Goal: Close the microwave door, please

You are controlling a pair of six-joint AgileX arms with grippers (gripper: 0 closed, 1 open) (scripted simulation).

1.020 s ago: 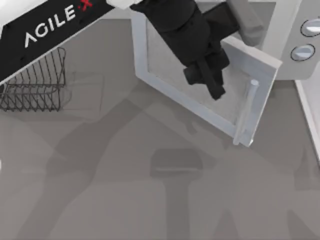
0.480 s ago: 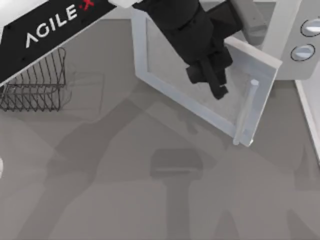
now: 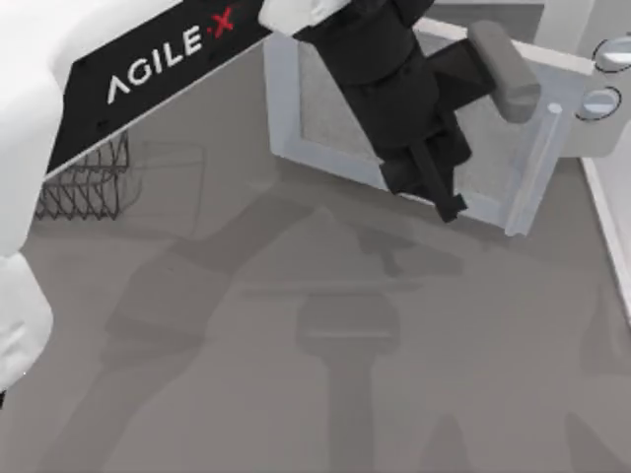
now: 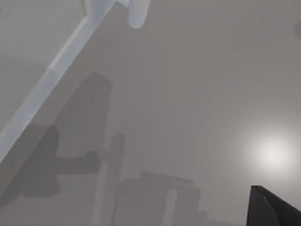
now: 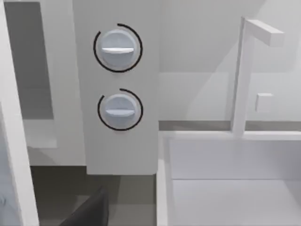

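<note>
1. Where the microwave door (image 3: pixel 493 148) stands part-open at the far right of the worktop (image 3: pixel 296 394), the left gripper (image 3: pixel 442 193) sits over its window, jaws together (nothing held).
2. Bar handle (image 3: pixel 532 168) on the door's right edge.
3. Wire rack (image 3: pixel 84 182) far left.
4. Right wrist view: two knobs (image 5: pixel 117 47); right jaws: cannot tell.

Left arm reaching right, claw (image 3: pixel 441 192) pointing down
</note>
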